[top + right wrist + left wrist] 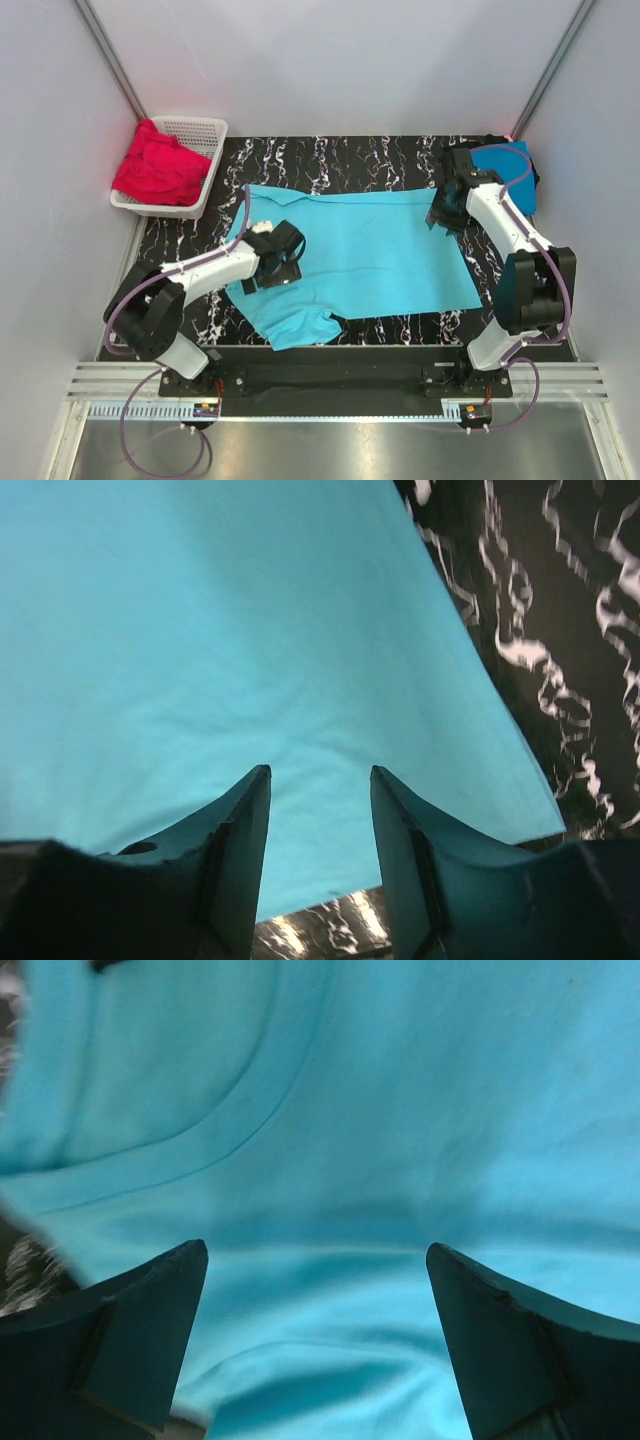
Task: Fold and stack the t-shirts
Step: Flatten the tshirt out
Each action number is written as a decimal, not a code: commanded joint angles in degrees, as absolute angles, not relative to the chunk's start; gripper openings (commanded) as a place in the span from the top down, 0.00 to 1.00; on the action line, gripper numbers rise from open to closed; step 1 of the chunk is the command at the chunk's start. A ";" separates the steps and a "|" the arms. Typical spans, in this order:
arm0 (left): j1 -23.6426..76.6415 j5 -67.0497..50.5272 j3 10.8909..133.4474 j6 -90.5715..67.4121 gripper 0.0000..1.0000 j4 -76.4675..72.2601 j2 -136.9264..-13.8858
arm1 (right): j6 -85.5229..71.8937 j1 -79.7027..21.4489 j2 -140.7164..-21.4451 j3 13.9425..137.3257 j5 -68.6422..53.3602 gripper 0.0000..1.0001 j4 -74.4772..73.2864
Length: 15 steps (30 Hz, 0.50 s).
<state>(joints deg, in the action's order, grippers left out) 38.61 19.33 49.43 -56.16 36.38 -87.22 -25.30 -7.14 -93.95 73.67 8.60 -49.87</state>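
A light turquoise t-shirt (370,250) lies spread flat on the black marbled table (330,155). My left gripper (283,262) hovers over its left part near the collar, fingers wide open and holding nothing. The left wrist view shows the open gripper (315,1250) just above rumpled turquoise cloth (400,1110), with the collar band (200,1130) ahead. My right gripper (443,215) is at the shirt's far right corner. Its jaws (320,770) stand partly apart over the hem, with the shirt (200,630) below them unclamped. A deeper blue t-shirt (505,170) lies at the back right.
A white lattice basket (205,130) at the back left holds red t-shirts (160,165). Bare marbled table (560,630) shows right of the shirt's edge. Grey walls close in on both sides.
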 commanded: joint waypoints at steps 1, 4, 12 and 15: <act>38.67 24.58 64.30 -54.68 0.01 51.40 -87.62 | -24.00 -7.65 -95.18 82.95 10.19 0.48 -52.11; 36.92 26.62 76.00 -50.63 0.01 54.57 -91.40 | -23.64 -7.73 -96.59 87.79 10.11 0.48 -53.70; 28.66 24.70 94.56 -45.35 0.01 55.72 -106.32 | -21.97 -7.65 -99.57 89.47 10.37 0.48 -53.00; 25.32 20.23 99.55 -44.65 0.01 55.46 -112.99 | -21.62 -7.65 -101.42 89.21 10.90 0.48 -51.86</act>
